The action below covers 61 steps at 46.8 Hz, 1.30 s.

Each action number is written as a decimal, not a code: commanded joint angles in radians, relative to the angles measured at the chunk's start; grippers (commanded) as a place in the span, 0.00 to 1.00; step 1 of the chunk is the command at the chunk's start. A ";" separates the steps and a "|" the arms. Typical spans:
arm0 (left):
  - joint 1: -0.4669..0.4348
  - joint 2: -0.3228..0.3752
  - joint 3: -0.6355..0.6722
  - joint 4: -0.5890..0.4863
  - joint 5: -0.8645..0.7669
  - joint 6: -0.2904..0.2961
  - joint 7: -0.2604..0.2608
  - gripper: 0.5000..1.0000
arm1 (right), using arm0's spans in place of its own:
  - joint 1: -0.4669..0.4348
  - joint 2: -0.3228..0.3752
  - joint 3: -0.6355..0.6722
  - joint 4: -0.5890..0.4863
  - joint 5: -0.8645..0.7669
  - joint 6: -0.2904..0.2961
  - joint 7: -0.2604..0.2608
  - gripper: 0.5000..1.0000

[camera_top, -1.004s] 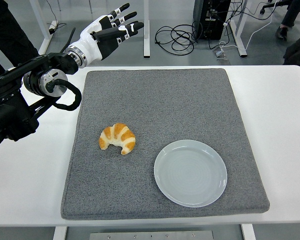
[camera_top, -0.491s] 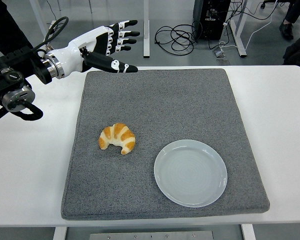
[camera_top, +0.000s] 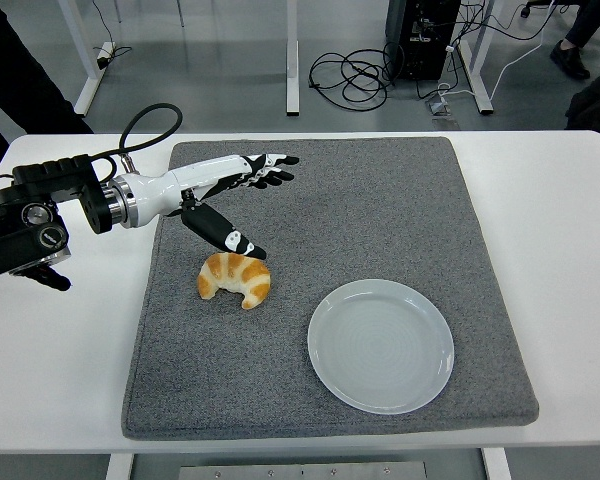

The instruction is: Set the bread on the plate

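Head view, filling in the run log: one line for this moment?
left hand: open, above croissant, not touching | croissant: on grey mat, left of plate | plate: empty | right hand: out of view

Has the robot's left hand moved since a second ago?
Yes. The left hand has come down from beyond the grey mat's far left corner to just above the croissant, fingers spread.

Left arm in, fingers spread.
My left robot hand (camera_top: 228,190) reaches in from the left edge, palm turned sideways, four fingers (camera_top: 272,170) stretched forward and the thumb angled down apart from them, holding nothing.
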 commanded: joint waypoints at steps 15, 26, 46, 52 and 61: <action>0.031 0.012 0.047 -0.012 0.300 0.024 0.000 0.95 | 0.000 0.000 0.000 0.000 0.000 0.000 0.000 1.00; 0.055 0.017 0.103 -0.007 0.480 0.121 0.000 0.95 | 0.000 0.000 0.000 0.000 0.000 0.000 0.000 1.00; 0.094 0.011 0.105 0.036 0.566 0.182 0.000 0.95 | 0.000 0.000 0.000 0.000 0.000 0.000 0.000 1.00; 0.097 0.006 0.105 0.063 0.567 0.184 -0.009 0.95 | 0.000 0.000 0.000 0.000 0.000 0.000 0.000 1.00; 0.115 -0.035 0.102 0.088 0.558 0.201 -0.040 0.95 | 0.000 0.000 0.000 0.000 0.000 0.000 0.000 1.00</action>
